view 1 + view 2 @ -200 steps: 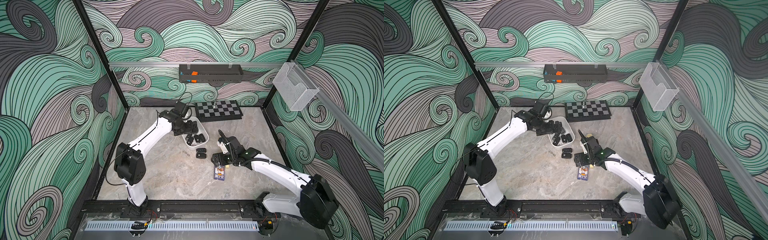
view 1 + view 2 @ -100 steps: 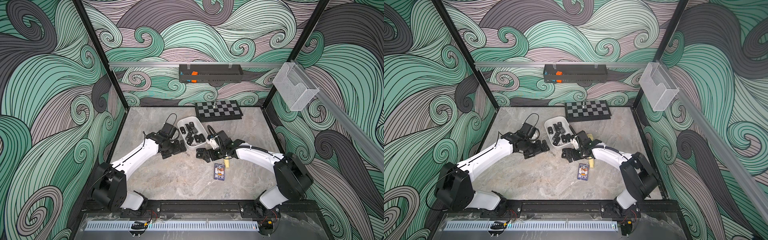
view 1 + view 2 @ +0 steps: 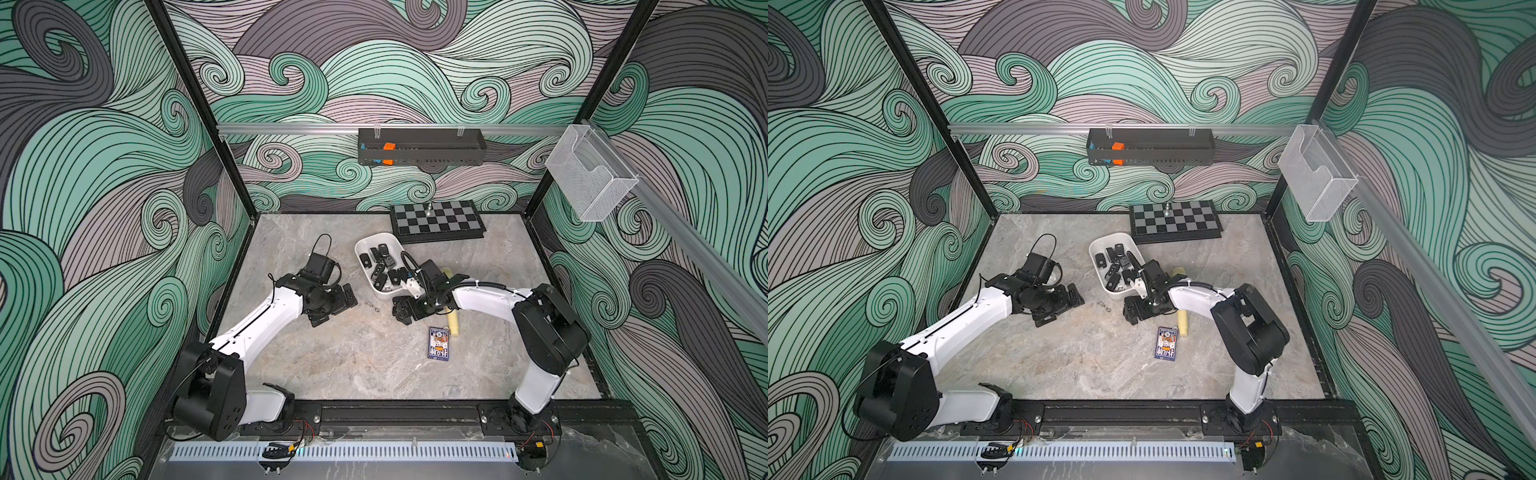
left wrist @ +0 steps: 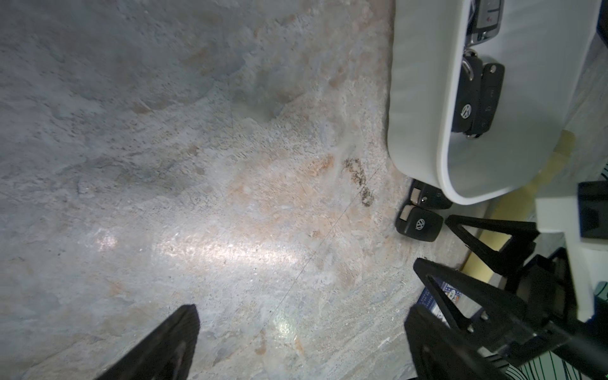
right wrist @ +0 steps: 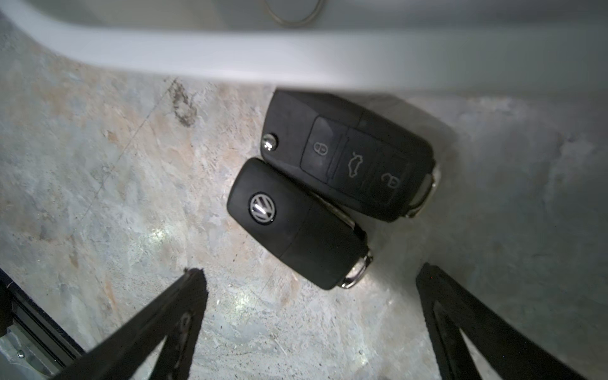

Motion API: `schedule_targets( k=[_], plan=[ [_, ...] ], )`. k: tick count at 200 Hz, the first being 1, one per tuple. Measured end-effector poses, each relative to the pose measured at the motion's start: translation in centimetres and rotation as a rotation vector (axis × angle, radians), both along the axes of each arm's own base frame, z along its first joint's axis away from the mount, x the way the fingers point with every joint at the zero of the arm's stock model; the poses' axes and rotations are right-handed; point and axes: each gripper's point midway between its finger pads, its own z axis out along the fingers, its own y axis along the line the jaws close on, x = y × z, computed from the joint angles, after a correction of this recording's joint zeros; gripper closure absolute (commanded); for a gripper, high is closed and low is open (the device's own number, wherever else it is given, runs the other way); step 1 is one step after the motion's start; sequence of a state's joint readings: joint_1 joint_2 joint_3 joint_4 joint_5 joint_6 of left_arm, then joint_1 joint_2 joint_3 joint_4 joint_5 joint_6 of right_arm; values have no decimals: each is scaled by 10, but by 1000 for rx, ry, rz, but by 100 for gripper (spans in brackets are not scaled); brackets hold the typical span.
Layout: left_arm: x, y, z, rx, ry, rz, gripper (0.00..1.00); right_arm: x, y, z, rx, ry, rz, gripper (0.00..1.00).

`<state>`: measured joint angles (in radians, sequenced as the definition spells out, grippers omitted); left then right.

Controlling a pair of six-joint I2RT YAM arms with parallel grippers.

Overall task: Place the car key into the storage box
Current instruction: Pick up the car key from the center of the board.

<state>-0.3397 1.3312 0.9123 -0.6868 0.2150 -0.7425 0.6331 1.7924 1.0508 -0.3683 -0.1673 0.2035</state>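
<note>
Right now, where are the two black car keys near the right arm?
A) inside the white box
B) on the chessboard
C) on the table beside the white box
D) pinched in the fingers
C: the logo key and the button key lie on the table, just outside the storage box wall; the right arm's fingers stand open, off them.

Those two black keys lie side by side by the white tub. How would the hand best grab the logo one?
Probably by its two short ends, from above: the logo key lies flat, and one long side touches the button key, leaving no room there.
</note>
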Motion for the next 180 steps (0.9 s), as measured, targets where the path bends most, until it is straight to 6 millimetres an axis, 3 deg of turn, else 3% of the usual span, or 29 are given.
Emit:
schedule_targets(
  k=[45,98,135,180],
  plan=[
    [3,6,0,-3,-1,13,1,-1,27,-1,-2,-25,76,1],
    [3,7,1,-14,1,14,1,-24,46,-3,-43,-54,169,4],
    [3,6,1,-20,3,11,1,-29,46,-6,-90,-82,198,16],
    [2,5,2,-24,0,7,1,-21,36,-8,-165,-130,190,25]
  ],
)
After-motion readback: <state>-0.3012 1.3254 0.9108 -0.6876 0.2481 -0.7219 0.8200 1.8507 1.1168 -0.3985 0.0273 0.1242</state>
